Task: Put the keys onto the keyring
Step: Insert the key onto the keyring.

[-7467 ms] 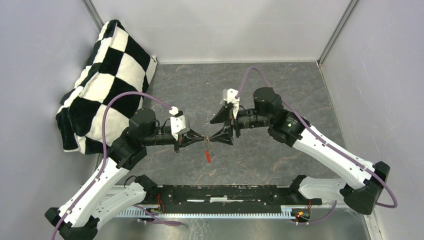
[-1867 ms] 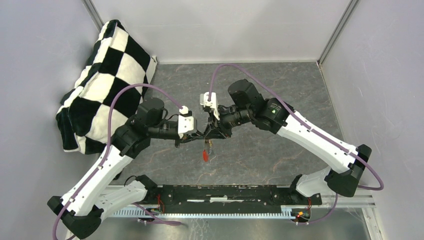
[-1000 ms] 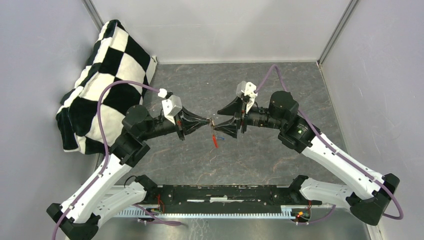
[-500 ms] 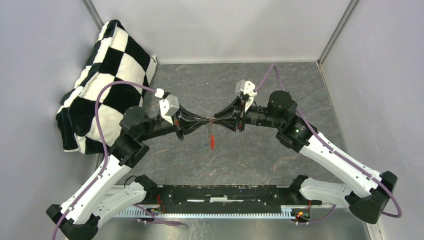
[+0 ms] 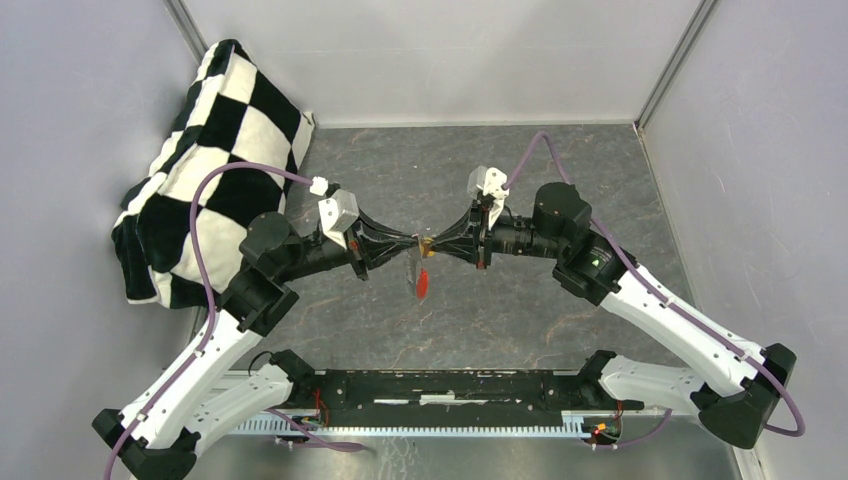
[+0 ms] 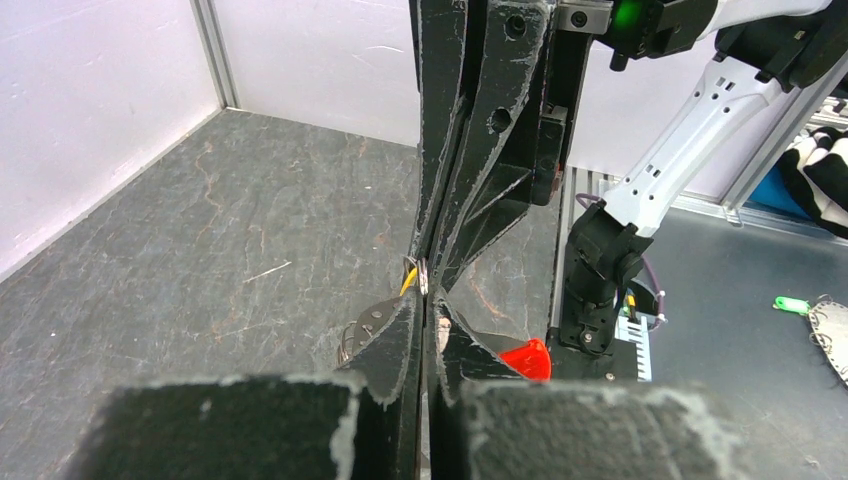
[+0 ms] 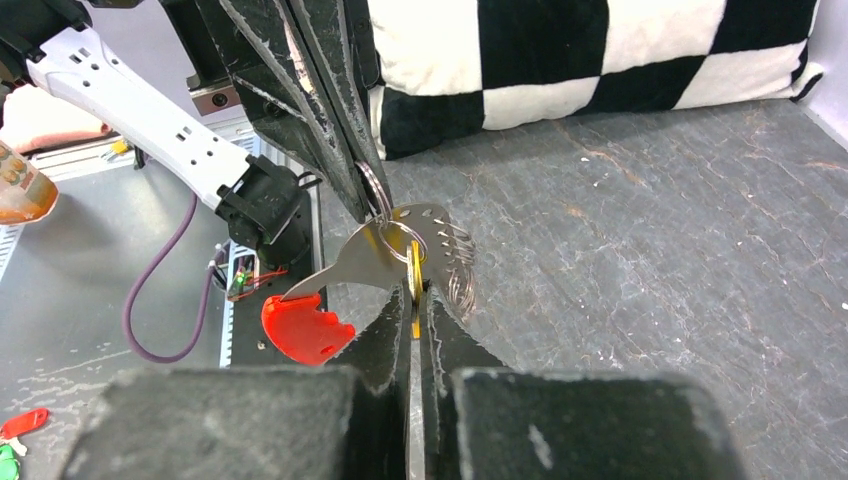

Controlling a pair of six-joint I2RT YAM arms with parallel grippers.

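Our right fingers (image 7: 385, 330), spread a second ago, now clamp the yellow-capped key (image 7: 413, 268); left fingers (image 7: 320, 90) pinch the keyring (image 7: 300, 328) loop. We judge threading can begin.

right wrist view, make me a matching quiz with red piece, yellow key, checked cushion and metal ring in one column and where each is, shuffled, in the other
1 red piece
2 yellow key
3 checked cushion
4 metal ring

A on the table, behind the left gripper
B pinched between the right gripper's fingers
C at the left gripper's fingertips
D hanging lowest, under the ring

Pairs: 1-D, 2-B, 3-A, 4-C
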